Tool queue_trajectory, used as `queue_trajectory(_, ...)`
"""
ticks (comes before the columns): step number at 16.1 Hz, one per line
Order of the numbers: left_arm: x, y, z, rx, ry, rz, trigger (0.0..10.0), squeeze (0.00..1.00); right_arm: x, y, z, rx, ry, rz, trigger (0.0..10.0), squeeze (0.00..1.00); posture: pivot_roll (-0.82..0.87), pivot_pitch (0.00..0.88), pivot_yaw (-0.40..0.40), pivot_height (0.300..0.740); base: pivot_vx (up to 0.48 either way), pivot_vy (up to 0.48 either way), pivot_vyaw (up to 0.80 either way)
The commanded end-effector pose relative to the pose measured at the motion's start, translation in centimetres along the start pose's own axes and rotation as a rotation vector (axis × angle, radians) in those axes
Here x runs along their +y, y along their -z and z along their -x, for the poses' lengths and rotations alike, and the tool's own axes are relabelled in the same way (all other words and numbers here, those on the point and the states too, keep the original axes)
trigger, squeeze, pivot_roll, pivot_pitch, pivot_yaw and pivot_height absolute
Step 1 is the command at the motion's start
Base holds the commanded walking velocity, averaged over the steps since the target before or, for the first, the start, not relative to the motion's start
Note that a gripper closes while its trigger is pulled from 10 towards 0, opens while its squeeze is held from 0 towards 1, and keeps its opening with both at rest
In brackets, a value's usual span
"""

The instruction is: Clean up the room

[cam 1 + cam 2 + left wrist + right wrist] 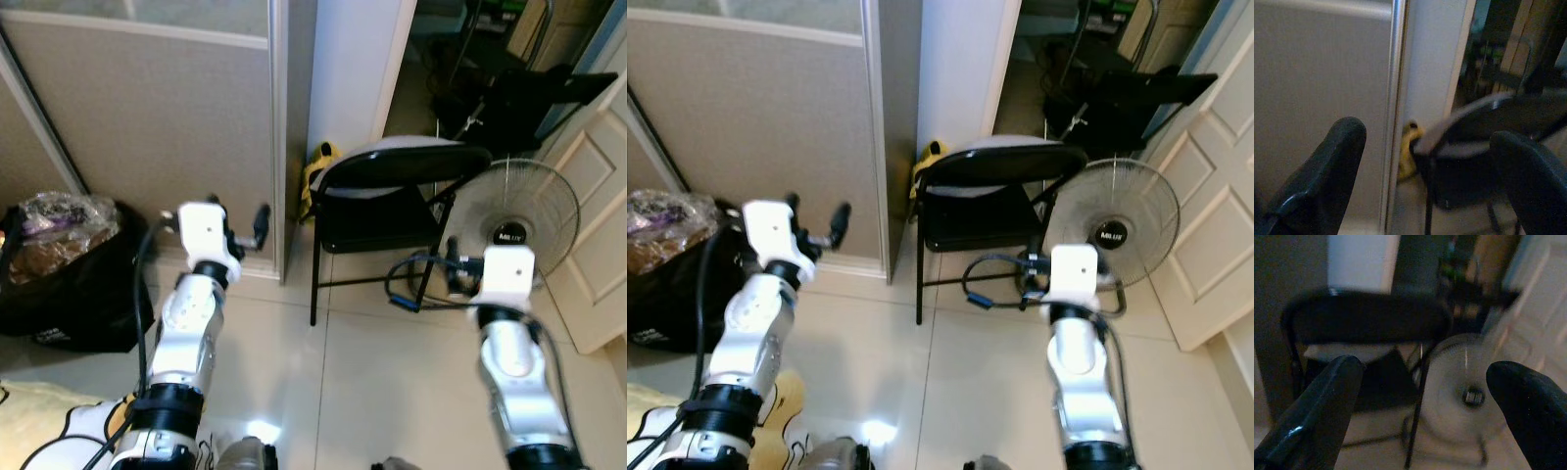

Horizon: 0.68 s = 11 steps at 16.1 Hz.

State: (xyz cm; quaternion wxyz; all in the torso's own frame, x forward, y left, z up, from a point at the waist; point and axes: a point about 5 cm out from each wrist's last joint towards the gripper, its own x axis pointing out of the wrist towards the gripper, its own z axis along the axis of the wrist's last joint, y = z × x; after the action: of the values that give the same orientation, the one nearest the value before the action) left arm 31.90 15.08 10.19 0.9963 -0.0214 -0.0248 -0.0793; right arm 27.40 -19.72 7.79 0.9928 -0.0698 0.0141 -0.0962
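Observation:
Both arms are raised in front of me over a pale tiled floor. My left gripper (240,221) is open and empty, close to the grey sliding panel (147,127); the left wrist view has its fingers (1327,181) wide apart. My right gripper (453,266) is open and empty too, pointing at a black folding chair (392,196) and a white standing fan (524,220). Its fingers (1317,416) frame the chair (1366,328) and the fan (1469,391). A yellow item (318,166) lies on the floor behind the chair, against the white pillar (1410,147).
A black bag (69,294) stuffed with wrapped things stands at the left by the panel. A yellow-and-white cloth (39,421) lies at the bottom left. A white door (598,215) stands open on the right. Dark equipment (519,98) fills the room beyond the doorway.

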Motion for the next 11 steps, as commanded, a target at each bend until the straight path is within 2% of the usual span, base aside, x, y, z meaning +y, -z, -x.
queue_trajectory(1, -1.0, 1.3, 0.2, 0.072, 0.06, 0.026, 10.0, 1.0, -0.1, 0.4, -0.4, 0.051, 0.013, -0.062, 10.0, 0.0, 0.03, 0.0, 0.006, 0.7, 0.0, 0.0, 0.0)
queue_trajectory(2, -1.5, 1.6, 0.4, 0.089, 0.103, 0.071, 10.0, 1.0, 0.1, 0.2, -0.5, 0.043, 0.012, -0.092, 10.0, 0.0, 0.02, 0.0, 0.01, 0.7, 0.0, 0.0, 0.0)
queue_trajectory(3, -1.1, 2.7, 0.4, 0.154, 0.032, 0.09, 10.0, 1.0, 0.0, 0.1, -0.6, 0.036, 0.024, -0.144, 10.0, 1.0, 0.01, 0.0, 0.014, 0.7, 0.0, 0.0, 0.0)
queue_trajectory(4, -1.0, 2.8, 0.3, 0.166, 0.014, 0.093, 10.0, 1.0, 0.0, 0.1, -0.5, 0.035, 0.02, -0.149, 10.0, 1.0, 0.01, 0.0, 0.013, 0.7, 0.0, 0.0, 0.0)
queue_trajectory(5, -1.0, 2.7, 0.3, 0.162, 0.02, 0.057, 10.0, 1.0, 0.3, 0.1, -0.3, 0.035, -0.01, -0.119, 10.0, 1.0, 0.01, 0.0, 0.007, 0.7, 0.0, 0.0, 0.0)
queue_trajectory(6, -1.0, 2.8, 0.4, 0.17, 0.025, 0.059, 10.0, 1.0, 0.6, 0.3, -0.3, 0.043, -0.027, -0.095, 10.0, 1.0, 0.01, 0.0, 0.004, 0.7, 0.0, 0.0, 0.0)
queue_trajectory(7, -1.5, 2.4, 0.6, 0.129, 0.089, 0.135, 10.0, 0.0, 1.0, 0.9, -0.7, 0.079, -0.029, -0.082, 10.0, 0.53, 0.02, 0.0, 0.005, 0.7, 0.0, 0.0, 0.0)
queue_trajectory(8, -1.6, 2.6, 0.6, 0.149, 0.088, 0.089, 10.0, 0.0, 1.3, 1.0, -0.7, 0.095, -0.034, -0.13, 10.0, 0.0, 0.02, 0.0, 0.006, 0.7, 0.0, 0.0, 0.0)
queue_trajectory(9, -1.5, 2.7, 0.6, 0.166, 0.072, 0.089, 10.0, 0.0, 1.2, 1.5, -0.6, 0.129, -0.023, -0.161, 10.0, 0.0, 0.03, 0.0, 0.004, 0.7, 0.0, 0.0, 0.0)
queue_trajectory(11, -2.0, 2.7, 0.5, 0.169, 0.1, 0.086, 10.0, 0.0, 1.1, 1.9, -0.4, 0.143, -0.021, -0.156, 10.0, 0.0, 0.02, 0.0, 0.004, 0.7, 0.0, 0.0, 0.0)
